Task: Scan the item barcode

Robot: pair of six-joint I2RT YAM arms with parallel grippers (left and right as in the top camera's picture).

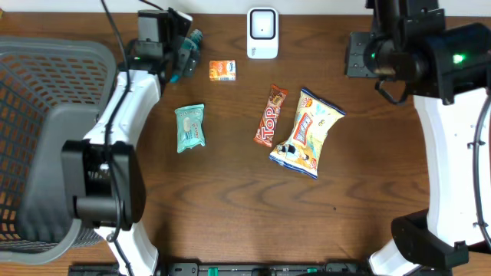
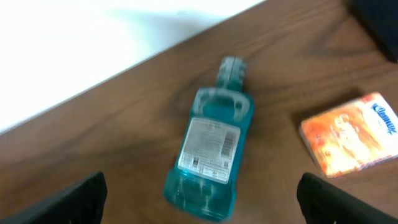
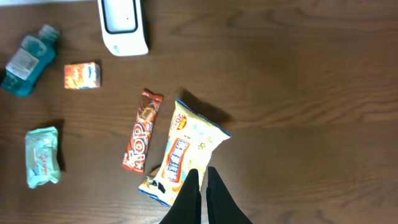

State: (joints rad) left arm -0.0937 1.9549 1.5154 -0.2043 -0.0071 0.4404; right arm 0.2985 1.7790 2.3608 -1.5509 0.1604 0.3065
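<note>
Bottle (image 2: 208,149), blue, lies on its side at the table's (image 1: 230,207) 11 o'clock, label up, just right of the basket (image 1: 46,138). Left gripper (image 2: 199,190) hangs over it, jaws wide, 1 finger on either side, not touching. Tissue pack (image 1: 222,70) sits at the bottle's 4 o'clock; wipes packet (image 1: 189,127) at its 6 o'clock. Scanner (image 1: 262,33) stands at the table's 12 o'clock. Top bar (image 1: 271,116) lies at its 6 o'clock, snack bag (image 1: 307,132) just beside it at 4 o'clock. Right gripper (image 3: 202,180) is closed tight, empty.
</note>
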